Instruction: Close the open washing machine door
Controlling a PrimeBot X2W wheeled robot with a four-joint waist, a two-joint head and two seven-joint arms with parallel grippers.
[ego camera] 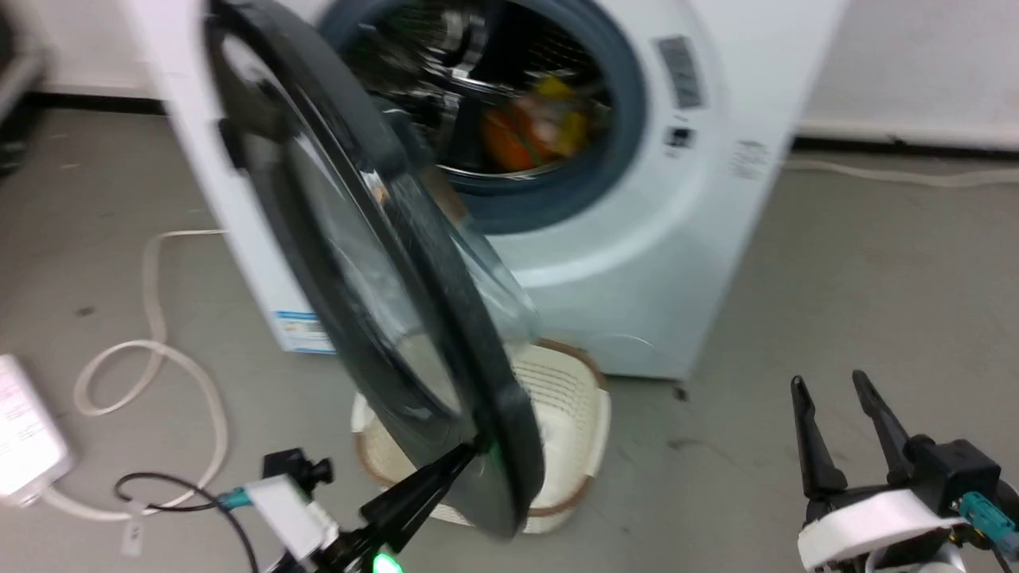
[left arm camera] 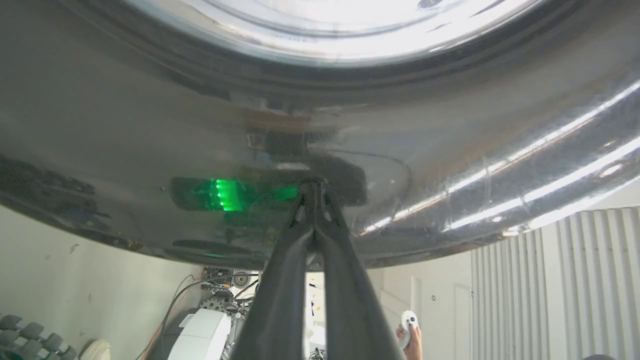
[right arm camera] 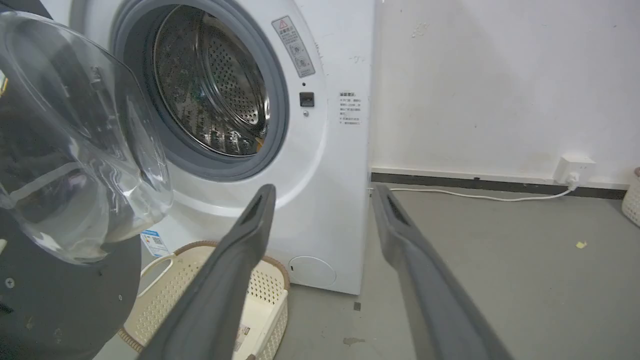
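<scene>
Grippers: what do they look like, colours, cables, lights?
The left gripper has long dark fingers, a green light behind them, a white block with a teal plug and a black cable. The right gripper has the same dark fingers, a black housing, a white wrist band and a teal plug.

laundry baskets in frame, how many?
2. One cream basket sits on the floor before the washer, under the open door. What looks like a second basket, mostly cut off, stands by the wall at the right wrist view's right edge.

I log a cream laundry basket [ego camera: 595, 426] on the grey floor [ego camera: 876, 302], touching the white washer's [ego camera: 637, 263] front foot. A white cable [ego camera: 149, 278] loops at the floor's left edge.
</scene>
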